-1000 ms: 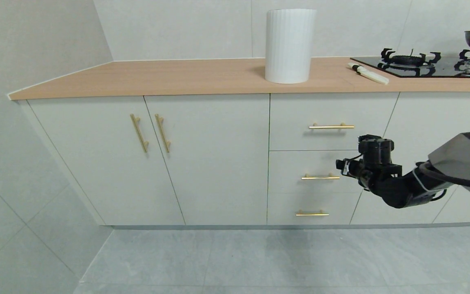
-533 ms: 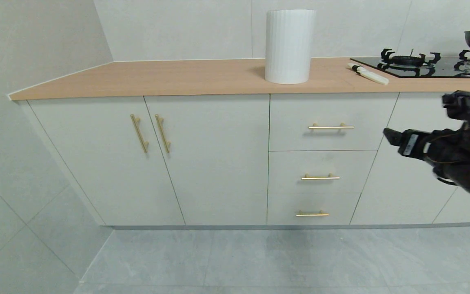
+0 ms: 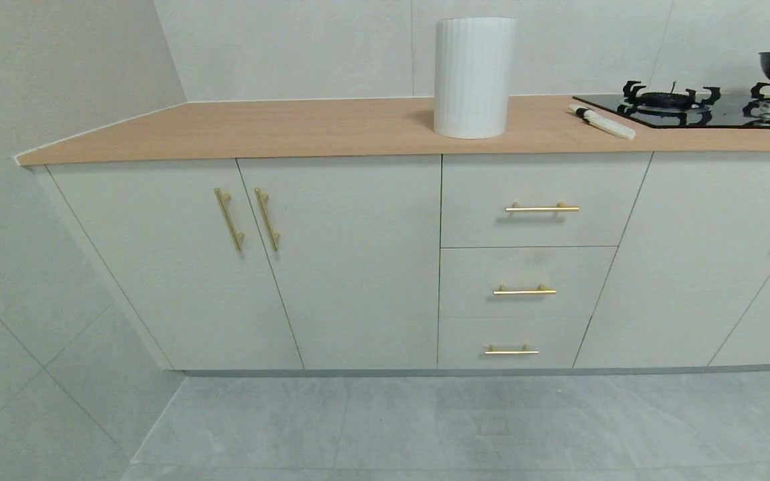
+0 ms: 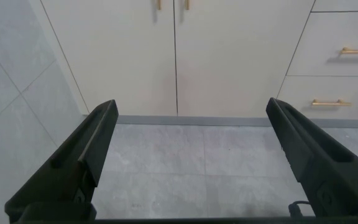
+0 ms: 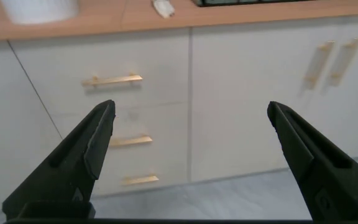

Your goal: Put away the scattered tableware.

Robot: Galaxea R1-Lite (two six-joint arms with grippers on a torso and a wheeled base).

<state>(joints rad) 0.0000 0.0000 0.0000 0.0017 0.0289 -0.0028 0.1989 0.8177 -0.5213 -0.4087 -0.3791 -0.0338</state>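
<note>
Right gripper (image 5: 189, 111) pulled back rightward from drawers (image 3: 525, 267), jaws spread and empty; left gripper (image 4: 191, 104) likewise spread, above floor (image 4: 185, 168). Knife (image 3: 602, 121) untouched on counter (image 3: 291, 127) beside hob (image 3: 692, 107); drawers closed, pick-up probably next

Canister (image 3: 473, 77) on counter (image 3: 258, 127), knife (image 3: 604, 123) to its right, hob (image 3: 699, 110) beyond, drawers (image 3: 525, 224) beneath.

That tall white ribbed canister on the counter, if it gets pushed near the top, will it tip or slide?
The canister stands clearly taller than it is wide, so a high push would probably tip it; a push near its base should slide it along the smooth countertop. Its vertical ribs may give some grip.
</note>
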